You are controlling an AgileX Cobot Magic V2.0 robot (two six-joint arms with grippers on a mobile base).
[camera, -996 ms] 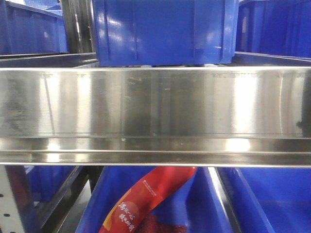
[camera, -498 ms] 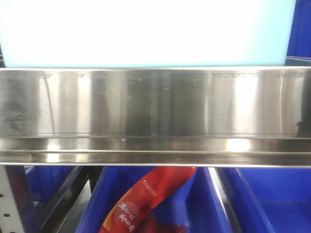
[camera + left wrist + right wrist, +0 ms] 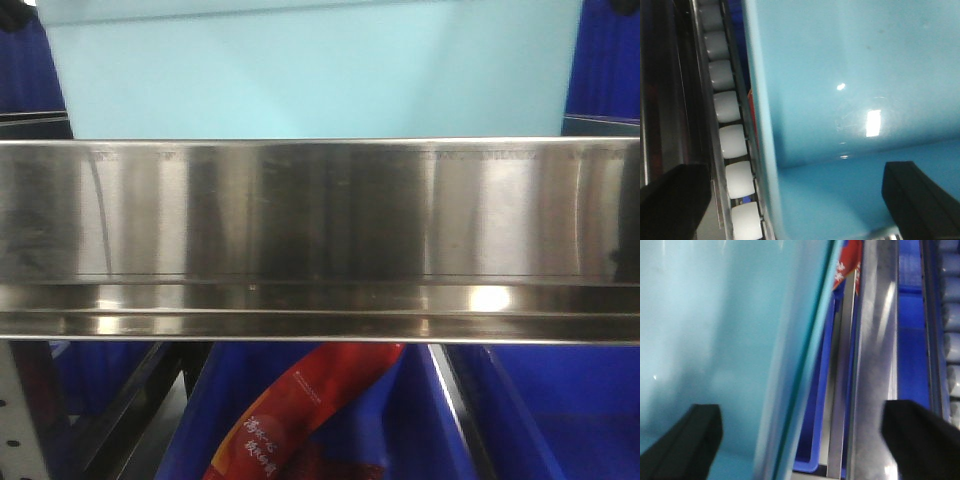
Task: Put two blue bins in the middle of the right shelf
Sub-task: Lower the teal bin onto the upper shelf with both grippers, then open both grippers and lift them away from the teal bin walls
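Observation:
A pale blue bin fills the top of the front view just behind the steel shelf beam. In the left wrist view my left gripper is open, its black fingers wide apart, one on each side of the bin's left wall. In the right wrist view my right gripper is open in the same way astride the bin's right wall. Neither gripper's fingers visibly touch the wall. A second bin cannot be told apart here.
White rollers run along the shelf track beside the bin. Darker blue bins stand behind at both sides. Below the beam, blue bins sit on the lower level; one holds a red packet, which also shows in the right wrist view.
A dark blue bin stood behind the beam; then the pale blue bin came close, filling the top of the view in pale glare. Now it looks a little narrower, with its top edge showing.

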